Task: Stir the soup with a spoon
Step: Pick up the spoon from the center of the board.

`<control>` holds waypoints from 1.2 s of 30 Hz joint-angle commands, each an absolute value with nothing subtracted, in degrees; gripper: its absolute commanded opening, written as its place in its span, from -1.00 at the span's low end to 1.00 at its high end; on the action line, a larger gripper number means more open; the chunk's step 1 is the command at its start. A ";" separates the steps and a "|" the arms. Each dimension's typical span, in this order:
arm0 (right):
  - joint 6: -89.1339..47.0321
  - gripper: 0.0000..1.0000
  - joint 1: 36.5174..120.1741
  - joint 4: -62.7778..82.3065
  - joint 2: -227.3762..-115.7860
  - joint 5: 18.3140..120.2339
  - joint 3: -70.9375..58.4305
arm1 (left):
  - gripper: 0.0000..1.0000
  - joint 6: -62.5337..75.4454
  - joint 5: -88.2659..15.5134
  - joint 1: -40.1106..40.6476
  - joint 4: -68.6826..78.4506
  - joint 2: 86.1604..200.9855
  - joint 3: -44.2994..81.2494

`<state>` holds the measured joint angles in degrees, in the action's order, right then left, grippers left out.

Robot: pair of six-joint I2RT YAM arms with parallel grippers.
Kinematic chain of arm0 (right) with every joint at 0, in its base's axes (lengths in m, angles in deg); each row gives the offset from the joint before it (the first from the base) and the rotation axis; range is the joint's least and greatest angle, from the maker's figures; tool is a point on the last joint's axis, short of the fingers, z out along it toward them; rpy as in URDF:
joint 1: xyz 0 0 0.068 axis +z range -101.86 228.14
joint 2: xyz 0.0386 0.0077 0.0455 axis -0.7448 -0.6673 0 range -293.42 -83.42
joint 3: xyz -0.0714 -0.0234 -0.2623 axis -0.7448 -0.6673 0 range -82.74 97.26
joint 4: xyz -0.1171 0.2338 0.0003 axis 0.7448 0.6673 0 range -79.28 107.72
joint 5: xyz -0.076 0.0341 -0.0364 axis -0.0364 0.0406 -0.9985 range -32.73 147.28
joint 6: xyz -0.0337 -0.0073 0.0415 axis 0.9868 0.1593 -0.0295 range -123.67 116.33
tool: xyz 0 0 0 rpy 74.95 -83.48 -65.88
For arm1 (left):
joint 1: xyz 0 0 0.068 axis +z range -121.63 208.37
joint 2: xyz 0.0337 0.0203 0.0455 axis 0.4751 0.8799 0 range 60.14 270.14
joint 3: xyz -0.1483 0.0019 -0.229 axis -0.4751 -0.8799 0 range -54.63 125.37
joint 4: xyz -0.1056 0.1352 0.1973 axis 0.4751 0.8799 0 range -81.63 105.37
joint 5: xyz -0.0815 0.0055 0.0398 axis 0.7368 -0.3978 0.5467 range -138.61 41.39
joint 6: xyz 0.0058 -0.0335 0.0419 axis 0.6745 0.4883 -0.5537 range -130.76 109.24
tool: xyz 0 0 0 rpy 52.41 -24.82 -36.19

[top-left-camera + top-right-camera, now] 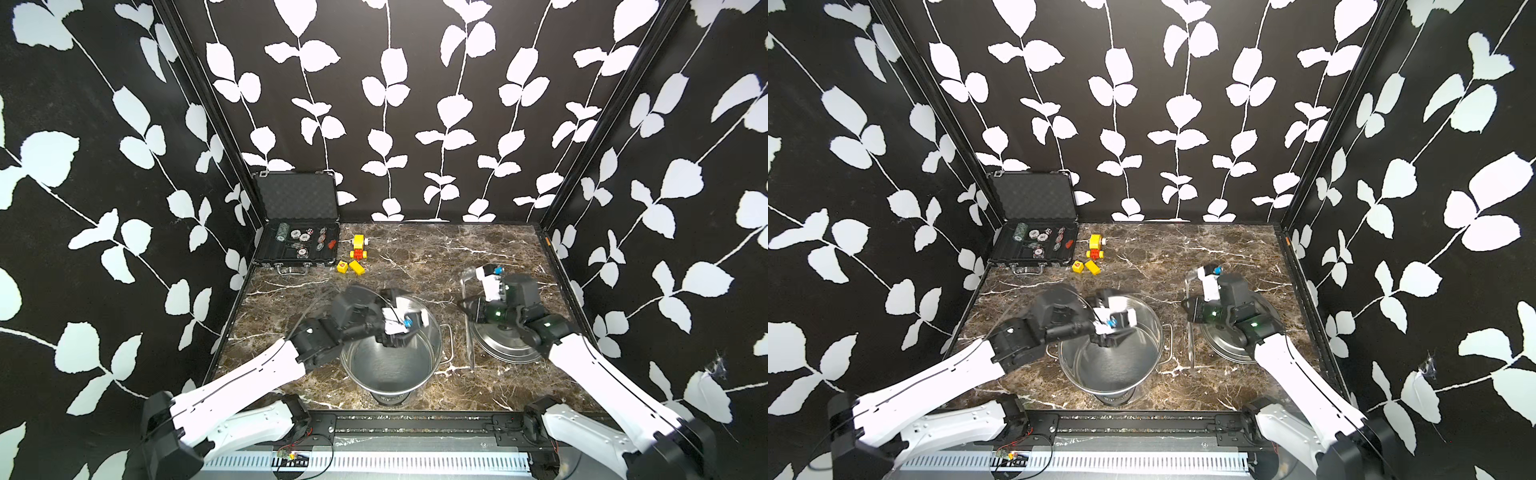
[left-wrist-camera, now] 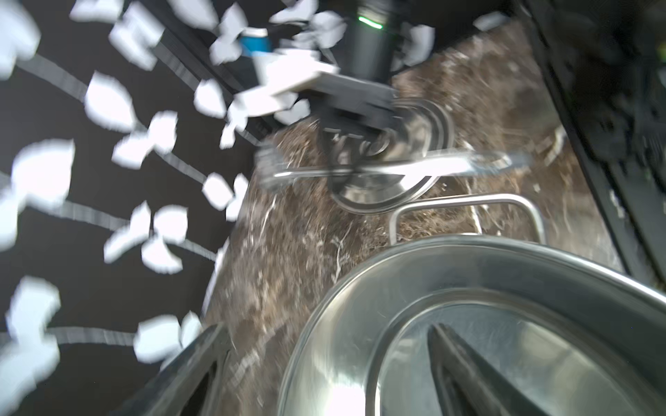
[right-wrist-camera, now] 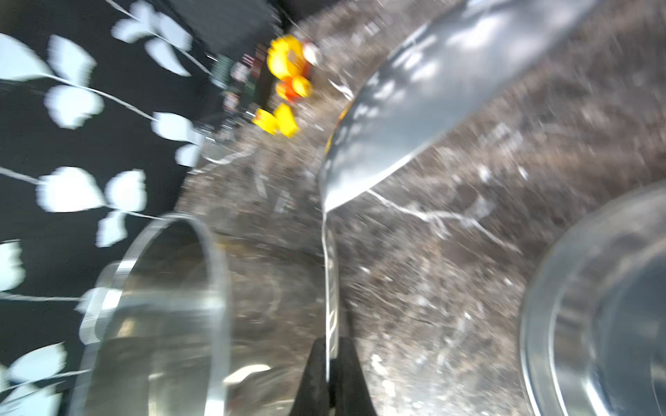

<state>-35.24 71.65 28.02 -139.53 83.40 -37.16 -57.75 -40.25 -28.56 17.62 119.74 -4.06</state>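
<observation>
The stainless-steel pot (image 1: 390,365) (image 1: 1108,361) stands at the front middle of the marble table, and its shiny inside shows no soup. My left gripper (image 1: 395,337) (image 2: 324,374) is open at the pot's far rim (image 2: 468,245), one finger inside the pot and one outside. The spoon (image 1: 470,340) (image 1: 1190,345) (image 2: 414,166) lies between the pot and the lid, with its bowl (image 3: 414,108) at the far end. My right gripper (image 1: 462,304) (image 1: 1185,305) (image 3: 329,363) is shut on the slim handle (image 3: 329,273).
The flat steel lid (image 1: 505,347) (image 3: 594,306) lies right of the spoon, under my right arm. An open black case (image 1: 297,245) of chips sits at the far left, with yellow and red toy blocks (image 1: 357,253) beside it. Patterned walls close in three sides.
</observation>
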 commanded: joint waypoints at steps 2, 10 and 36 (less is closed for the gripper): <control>-38.11 -1.00 71.73 33.81 -138.73 94.11 -32.06 | 0.74 -80.87 -46.22 -34.18 6.56 123.28 -4.39; -50.47 -1.00 75.78 23.50 -140.48 101.46 -31.81 | 0.50 -98.04 -41.26 -40.52 -4.60 131.53 -1.87; -56.84 -0.95 78.90 17.84 -140.45 99.42 -31.87 | -1.00 -99.27 -40.92 -46.34 -7.32 130.74 -4.97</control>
<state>-59.24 78.84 22.53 -141.50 101.87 -32.11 -103.56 -41.36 -45.91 -5.28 132.54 -4.33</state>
